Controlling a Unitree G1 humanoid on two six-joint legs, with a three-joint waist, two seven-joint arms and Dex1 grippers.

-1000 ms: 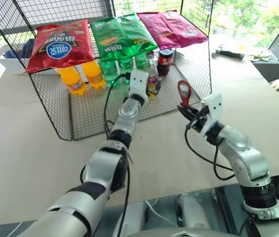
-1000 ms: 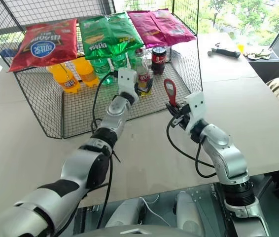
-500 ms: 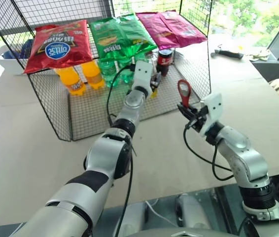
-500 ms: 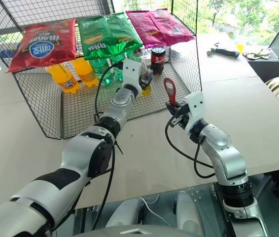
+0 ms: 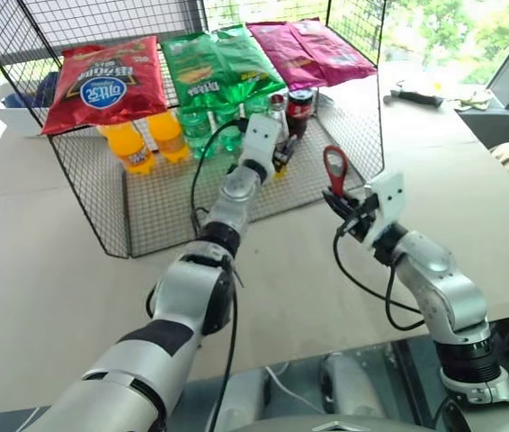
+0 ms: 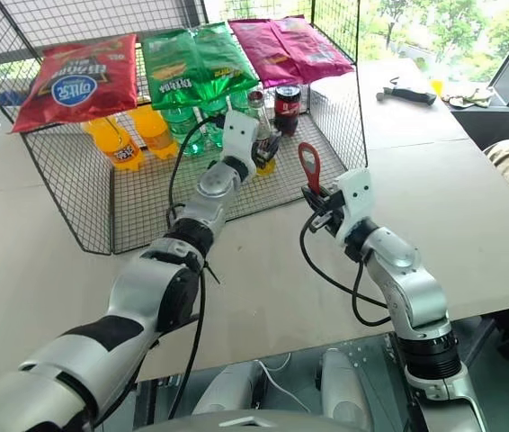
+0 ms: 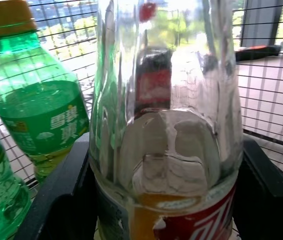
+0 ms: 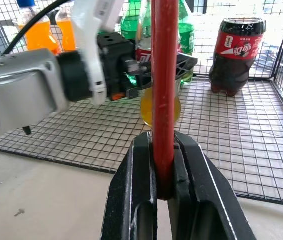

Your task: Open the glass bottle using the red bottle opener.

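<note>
glass bottle, yellow liquid at bottom

left hand is starting to draw back out of the wire rack and its fingers are closed around the glass bottle.

head stereo pair looking forward and down over both arms, wire rack at 12 o'clock, left wrist cam jammed right up against the glass bottle, right wrist cam sighting along the red bottle opener toward that same bottle
</note>
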